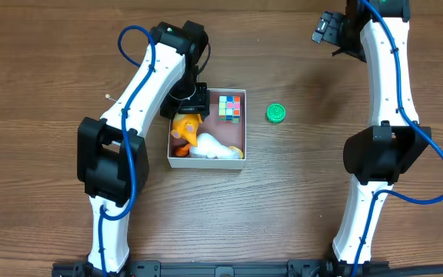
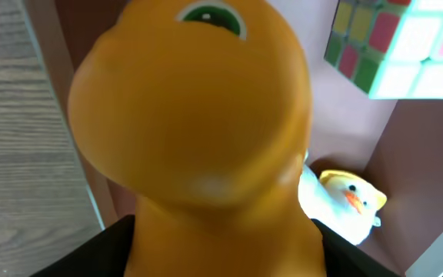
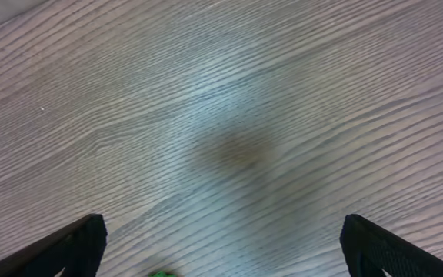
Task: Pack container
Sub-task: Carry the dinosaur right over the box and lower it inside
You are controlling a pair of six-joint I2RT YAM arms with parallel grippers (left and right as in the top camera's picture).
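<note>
The container (image 1: pixel 206 164) is a square white-walled box with a reddish-brown inside (image 2: pixel 410 154), at the table's middle. In it lie a colour cube (image 1: pixel 230 108) (image 2: pixel 398 46), a white duck plush (image 1: pixel 212 148) (image 2: pixel 344 204) and an orange toy (image 1: pixel 183 129). My left gripper (image 1: pixel 188 102) is over the box's left side, shut on the orange toy (image 2: pixel 191 131), which fills the left wrist view between the black fingers (image 2: pixel 225 258). My right gripper (image 1: pixel 328 31) (image 3: pixel 225 246) is open and empty at the far right.
A small green round cap (image 1: pixel 276 114) lies on the wooden table just right of the container. A sliver of it shows at the bottom edge of the right wrist view (image 3: pixel 158 273).
</note>
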